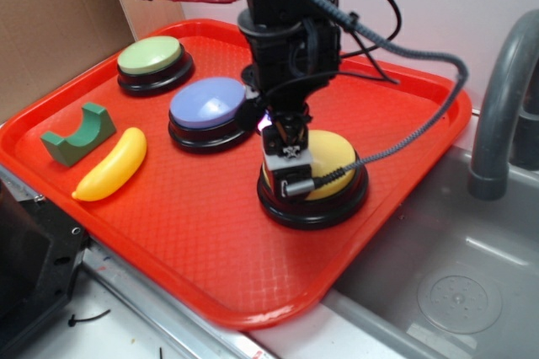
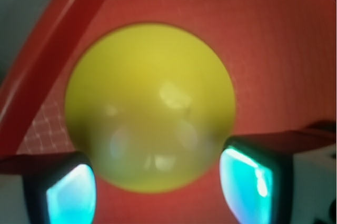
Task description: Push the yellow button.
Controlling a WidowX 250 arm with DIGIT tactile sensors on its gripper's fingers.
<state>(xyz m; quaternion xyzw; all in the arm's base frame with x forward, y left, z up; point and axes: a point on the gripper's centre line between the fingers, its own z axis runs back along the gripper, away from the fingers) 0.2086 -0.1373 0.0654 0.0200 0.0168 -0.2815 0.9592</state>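
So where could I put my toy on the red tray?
The front of the tray, between the banana and the yellow button, is bare. The back right corner is bare too. The left and middle are crowded with buttons, and the gripper is over the yellow one.

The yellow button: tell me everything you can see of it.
The yellow button has a smooth, glossy yellow dome, plastic by the look of it, seated upright in a round black base. It sits on the red tray, toward the sink side, apart from the other buttons. The gripper is directly over the dome, apparently touching it; the wrist view shows the fingers spread either side.
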